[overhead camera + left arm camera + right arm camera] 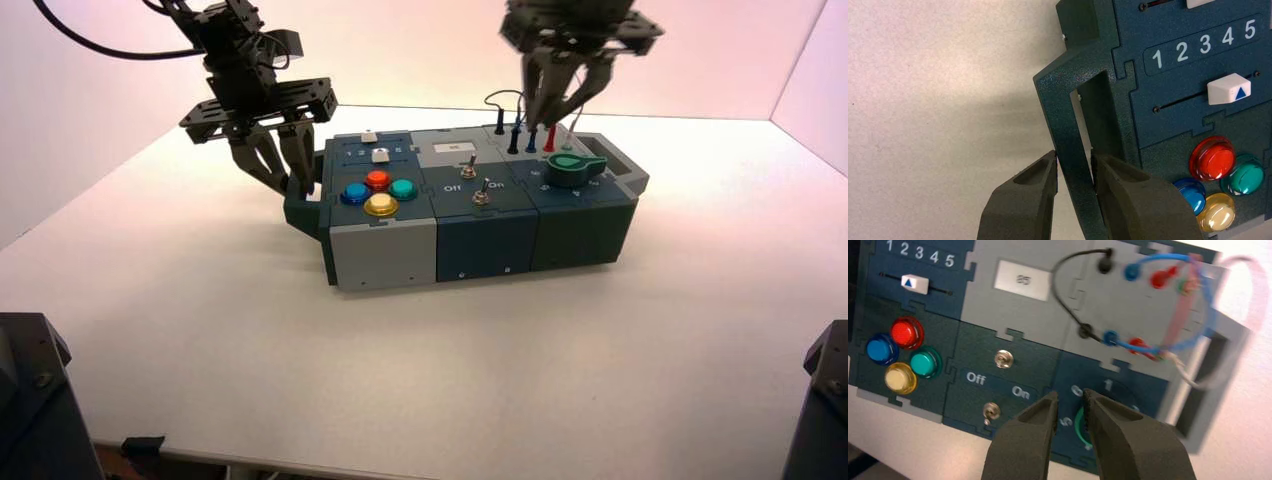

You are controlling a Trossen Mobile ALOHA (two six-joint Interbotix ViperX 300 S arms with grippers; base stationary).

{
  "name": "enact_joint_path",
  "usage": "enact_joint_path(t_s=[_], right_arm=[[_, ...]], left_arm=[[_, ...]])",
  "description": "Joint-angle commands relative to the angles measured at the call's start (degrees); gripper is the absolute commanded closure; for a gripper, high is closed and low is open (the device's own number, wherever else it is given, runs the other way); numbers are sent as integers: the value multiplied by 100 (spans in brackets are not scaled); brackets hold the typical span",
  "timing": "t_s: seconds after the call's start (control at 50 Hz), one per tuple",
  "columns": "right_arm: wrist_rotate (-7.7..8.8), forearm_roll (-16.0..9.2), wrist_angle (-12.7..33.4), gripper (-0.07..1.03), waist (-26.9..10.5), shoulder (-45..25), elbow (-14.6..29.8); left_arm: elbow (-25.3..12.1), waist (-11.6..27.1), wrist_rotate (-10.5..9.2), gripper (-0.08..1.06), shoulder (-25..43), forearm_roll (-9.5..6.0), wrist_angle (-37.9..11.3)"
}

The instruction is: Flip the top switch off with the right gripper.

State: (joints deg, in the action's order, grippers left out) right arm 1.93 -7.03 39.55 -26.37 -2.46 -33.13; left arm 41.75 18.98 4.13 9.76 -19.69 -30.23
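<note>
The left gripper (1074,172) is at the box's (480,240) left end, its fingers (1030,192) clamped on either side of the dark green handle (1068,135) there, just beside the four round buttons (1220,180). The right gripper (560,108) hangs above the box's far right part, over the wires (1168,305) and the green knob (572,170), its fingers fairly wide open and grasping nothing. The top switch (1004,358) sits in the middle panel, just below the white label plate (1023,280) and above the second toggle (990,411) between "Off" and "On"; the right gripper is apart from it

Soft pinkish light, blurred wires (1193,315)
</note>
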Motion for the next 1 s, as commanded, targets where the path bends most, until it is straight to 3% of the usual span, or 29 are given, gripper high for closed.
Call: enact_joint_path(t_s=[0.02, 0.3, 1.0], right_arm=[[26, -18, 26, 74, -220, -220, 316], [9, -18, -79, 98, -308, -615, 492], [-9, -149, 132, 99, -677, -615, 615]], left_arm=[[-44, 35, 70, 100, -79, 9, 53], [-26, 35, 62, 100, -70, 9, 44], [-70, 35, 53, 100, -9, 9, 35]])
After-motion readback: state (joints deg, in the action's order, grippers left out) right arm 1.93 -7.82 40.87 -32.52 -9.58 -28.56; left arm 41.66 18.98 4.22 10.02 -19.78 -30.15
